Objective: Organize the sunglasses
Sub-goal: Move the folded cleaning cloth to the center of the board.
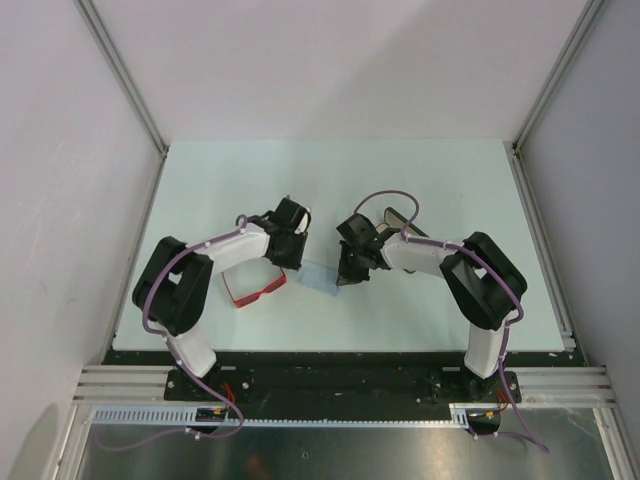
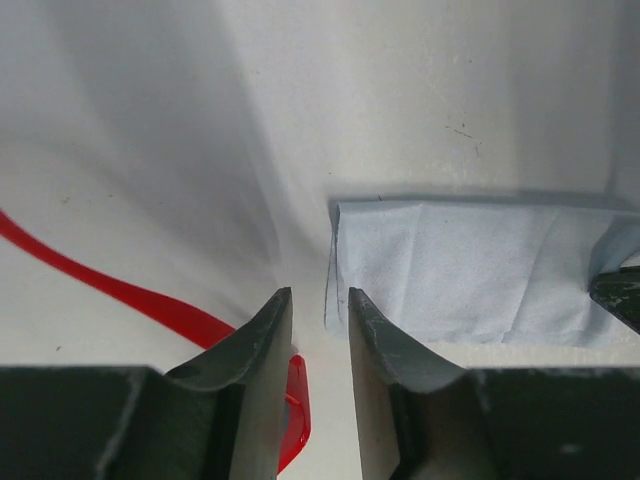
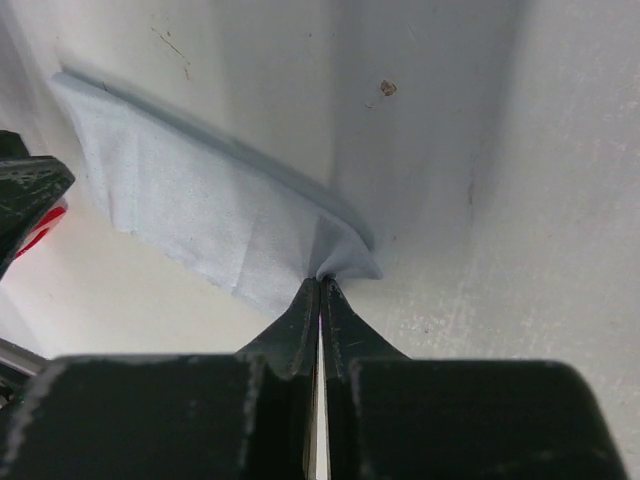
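The red sunglasses (image 1: 256,288) lie on the table under my left forearm; one thin red arm (image 2: 120,292) shows in the left wrist view. A pale blue cloth (image 1: 318,274) lies flat between the two grippers. My right gripper (image 3: 321,283) is shut on the cloth's (image 3: 200,205) near corner, which puckers at the tips. My left gripper (image 2: 320,305) is open by a narrow gap and empty, its tips just short of the cloth's (image 2: 470,270) left edge, with the red frame beside its left finger (image 2: 262,345).
A black case (image 1: 394,216) lies behind the right arm, partly hidden by it. The pale table (image 1: 330,180) is bounded by metal rails at the sides and front. The right gripper's tip (image 2: 620,295) shows at the cloth's right end.
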{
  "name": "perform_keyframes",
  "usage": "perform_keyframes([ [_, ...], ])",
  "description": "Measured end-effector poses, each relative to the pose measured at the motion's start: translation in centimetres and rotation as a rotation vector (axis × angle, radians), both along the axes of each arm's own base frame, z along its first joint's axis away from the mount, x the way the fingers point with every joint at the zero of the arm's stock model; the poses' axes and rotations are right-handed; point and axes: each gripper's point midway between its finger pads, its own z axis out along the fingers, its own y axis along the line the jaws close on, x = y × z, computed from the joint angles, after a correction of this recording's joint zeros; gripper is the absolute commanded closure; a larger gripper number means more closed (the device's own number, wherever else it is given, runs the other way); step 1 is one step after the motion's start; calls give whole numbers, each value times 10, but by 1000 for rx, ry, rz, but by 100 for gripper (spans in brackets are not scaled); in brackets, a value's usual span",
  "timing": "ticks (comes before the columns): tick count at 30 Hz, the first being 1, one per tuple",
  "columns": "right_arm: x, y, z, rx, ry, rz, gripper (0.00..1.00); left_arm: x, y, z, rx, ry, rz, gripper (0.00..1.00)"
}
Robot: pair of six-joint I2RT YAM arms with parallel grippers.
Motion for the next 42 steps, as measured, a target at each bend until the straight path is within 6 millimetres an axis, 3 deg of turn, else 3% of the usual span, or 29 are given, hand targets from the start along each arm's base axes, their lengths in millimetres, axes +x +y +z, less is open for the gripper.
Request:
perform_keyframes([
  [6, 2, -9, 0, -30, -14, 30, 100, 6, 1, 23, -19, -66, 10, 57],
  [10, 1, -39, 0, -109, -6, 64, 100, 7, -1, 35, -42, -91, 8, 55],
  [17, -3, -92, -1, -225, 51, 121, 98, 4, -6, 38, -71, -80, -5, 53],
  [21, -10, -104, -3, -260, 82, 145, 58, 3, -12, 41, -95, -72, -18, 49],
  [25, -15, -110, 1, -285, 83, 147, 46, 4, -19, 47, -127, -69, -32, 48],
  [30, -7, -115, 26, -284, 6, 96, 46, 10, -26, 55, -154, -81, -35, 41],
  [35, 13, -124, 62, -280, -140, -15, 51, 23, -34, 64, -167, -105, -32, 36],
  [42, 55, -156, 85, -350, -287, -168, 42, 26, -36, 68, -175, -111, -26, 32],
])
